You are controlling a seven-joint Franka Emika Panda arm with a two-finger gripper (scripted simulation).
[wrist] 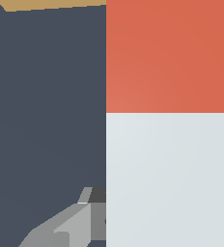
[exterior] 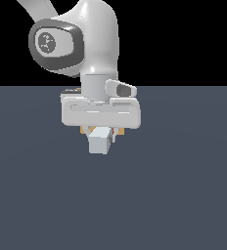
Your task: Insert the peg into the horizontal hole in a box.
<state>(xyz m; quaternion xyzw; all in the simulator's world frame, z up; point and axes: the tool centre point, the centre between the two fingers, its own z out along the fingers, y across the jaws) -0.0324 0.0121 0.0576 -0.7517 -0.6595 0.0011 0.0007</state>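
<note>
The peg [exterior: 100, 140] is held level under the hand, its light grey-white end facing the exterior camera. In the wrist view the peg [wrist: 166, 144] fills much of the picture, white half near the fingers, red-orange half beyond. My gripper [exterior: 102, 133] is shut on the peg, one grey finger [wrist: 61, 226] showing beside the white part. Only slivers of the tan box [exterior: 84, 130] show behind the hand, and a strip of the box [wrist: 51, 5] lies past the red end. The hole is hidden.
A flat dark grey-blue floor [exterior: 184, 185] spreads all around the hand. The white arm [exterior: 91, 44] rises above the gripper and hides most of what stands behind it.
</note>
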